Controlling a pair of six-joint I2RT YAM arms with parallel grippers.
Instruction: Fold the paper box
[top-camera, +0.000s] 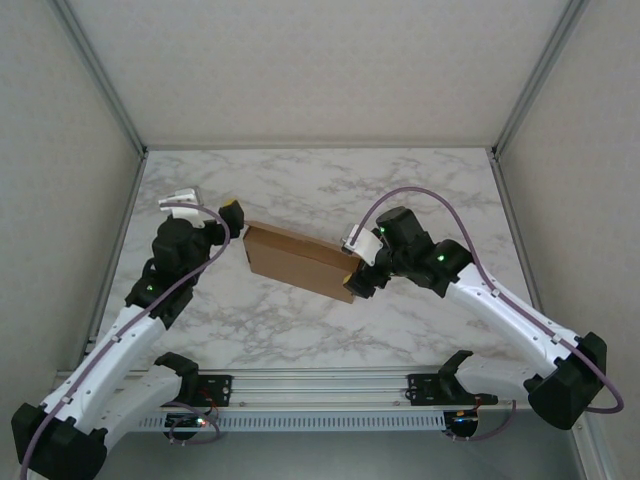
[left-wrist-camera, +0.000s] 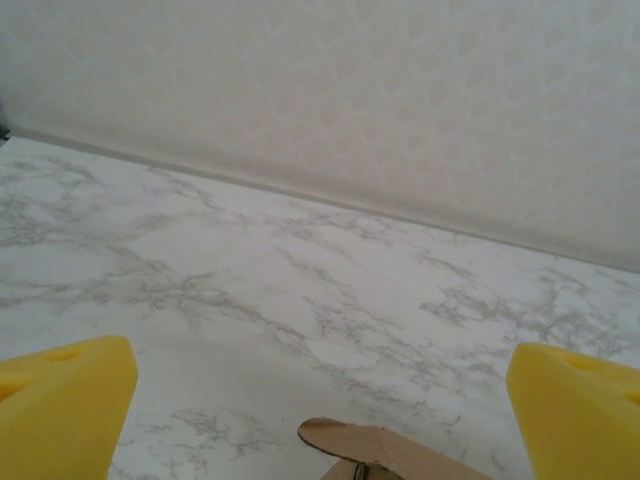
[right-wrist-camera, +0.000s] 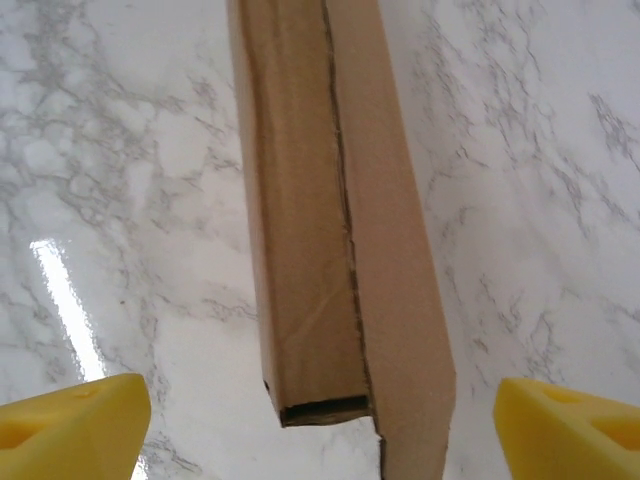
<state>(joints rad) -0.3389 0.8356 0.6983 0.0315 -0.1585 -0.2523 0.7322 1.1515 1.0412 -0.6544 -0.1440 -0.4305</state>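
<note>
Box folding looks incomplete: the paper box (top-camera: 298, 262) stands with its long top side open, centre frame from above. My left claw (left-wrist-camera: 320, 400) and right claw (right-wrist-camera: 320, 415) stand wide open at its ends, gripping nothing. Next, I judge: fold the open top (right-wrist-camera: 345, 230) shut.

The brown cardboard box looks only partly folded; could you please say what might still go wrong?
The upright brown cardboard box is open along its top, so a flap could spring open. The open right claw straddles one end and the open left claw flanks the other; either might nudge it.
</note>
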